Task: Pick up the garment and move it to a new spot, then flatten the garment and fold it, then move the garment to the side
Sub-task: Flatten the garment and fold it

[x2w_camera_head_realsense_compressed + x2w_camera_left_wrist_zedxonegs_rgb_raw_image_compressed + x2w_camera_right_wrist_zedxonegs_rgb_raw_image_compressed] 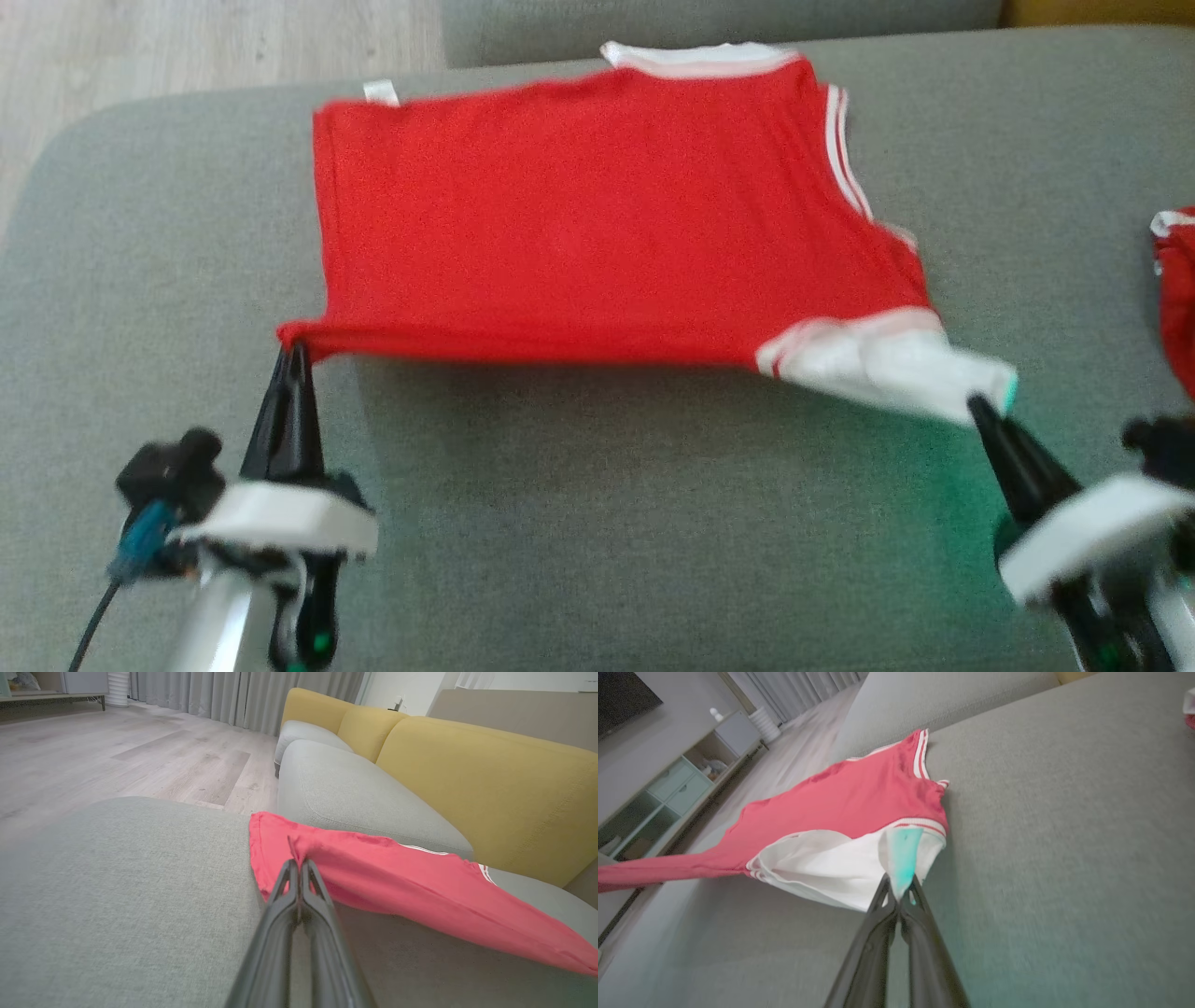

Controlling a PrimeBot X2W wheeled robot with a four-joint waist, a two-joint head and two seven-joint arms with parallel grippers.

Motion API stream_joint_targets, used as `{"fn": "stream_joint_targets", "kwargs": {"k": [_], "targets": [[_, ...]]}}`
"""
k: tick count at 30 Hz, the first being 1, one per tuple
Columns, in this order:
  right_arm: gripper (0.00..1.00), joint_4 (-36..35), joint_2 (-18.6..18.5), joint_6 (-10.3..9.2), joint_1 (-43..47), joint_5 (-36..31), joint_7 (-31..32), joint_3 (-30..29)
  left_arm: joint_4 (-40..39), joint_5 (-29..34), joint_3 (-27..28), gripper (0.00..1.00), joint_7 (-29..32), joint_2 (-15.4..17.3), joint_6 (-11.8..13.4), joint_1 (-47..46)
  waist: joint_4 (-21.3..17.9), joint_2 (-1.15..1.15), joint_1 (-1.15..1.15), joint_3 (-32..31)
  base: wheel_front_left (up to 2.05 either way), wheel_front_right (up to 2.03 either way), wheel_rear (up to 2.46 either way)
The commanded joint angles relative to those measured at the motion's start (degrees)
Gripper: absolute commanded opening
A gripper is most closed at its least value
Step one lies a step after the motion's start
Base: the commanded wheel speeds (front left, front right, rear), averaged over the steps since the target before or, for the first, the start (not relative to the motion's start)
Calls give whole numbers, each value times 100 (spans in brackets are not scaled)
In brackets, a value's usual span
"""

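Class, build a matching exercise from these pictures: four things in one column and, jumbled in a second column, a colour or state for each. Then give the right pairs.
Column one:
1. left tool
2. right tool
3. sofa backrest
4. seat cushion

Column two:
A. grey
B. shut on the white part of the garment
C. yellow
D. shut on the red corner of the garment

Pairs: 1-D, 2-B, 3-C, 4-A
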Motion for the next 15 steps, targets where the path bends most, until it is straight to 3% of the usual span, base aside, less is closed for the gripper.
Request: {"fn": "stream_joint_targets", "kwargs": {"k": [1, 6, 9, 12, 15], "targets": [[0, -735, 2, -4, 436, -235, 425, -309, -755, 74, 219, 0, 265, 218, 188, 223, 0, 0, 1, -93, 0, 0, 0], [0, -2813, 737, -4, 1733, -984, 1965, -1324, -2542, 62, 302, 0, 1253, 469, 678, 1244, -18, 0, 1, -231, 0, 0, 0], [0, -3813, 1243, -4, 2165, -1293, 2695, -1632, -3316, 40, 338, 0, 1738, 581, 891, 1675, -21, 0, 1, -306, 0, 0, 0], [0, -4431, 1581, -4, 2386, -1518, 3371, -1797, -3858, -21, 342, 0, 2155, 662, 1029, 1945, -13, 0, 1, -356, 0, 0, 0], [0, -4411, 1657, -4, 2297, -1615, 3619, -1828, -3822, -138, 322, 0, 2295, 635, 1038, 1948, -21, 0, 1, -360, 0, 0, 0]]}}
